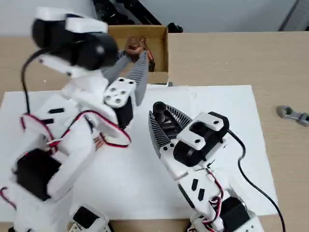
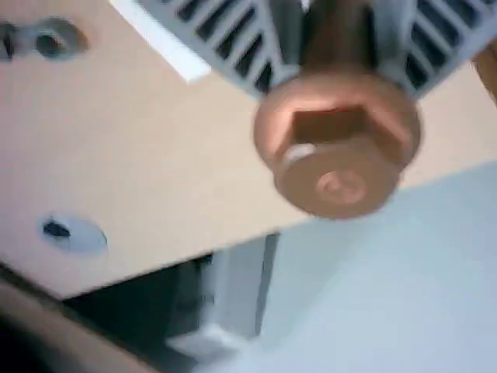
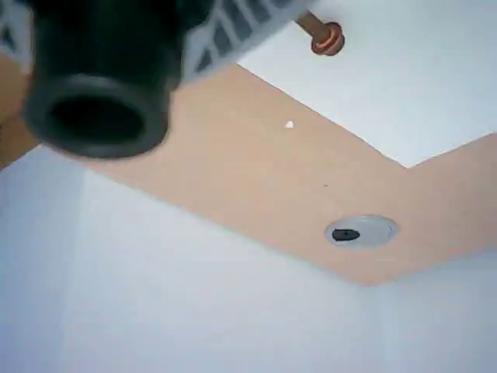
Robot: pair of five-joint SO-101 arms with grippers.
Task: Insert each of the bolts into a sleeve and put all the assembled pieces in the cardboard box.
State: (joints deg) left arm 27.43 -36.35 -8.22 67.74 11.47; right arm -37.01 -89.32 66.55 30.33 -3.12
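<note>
White paper (image 1: 145,193) covers the table; mid-frame in the high view the right gripper (image 1: 163,124) is clamped on a black sleeve (image 1: 159,108). Toward upper left, at the cardboard box (image 1: 160,36), the left gripper (image 1: 136,55) pinches a copper bolt (image 1: 133,47). The two are well apart, so the bolt's shank must be lined up with the sleeve's bore.

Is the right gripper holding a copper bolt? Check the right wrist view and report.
No, the right gripper is shut on a black sleeve; the copper bolt sits in the left gripper.
</note>
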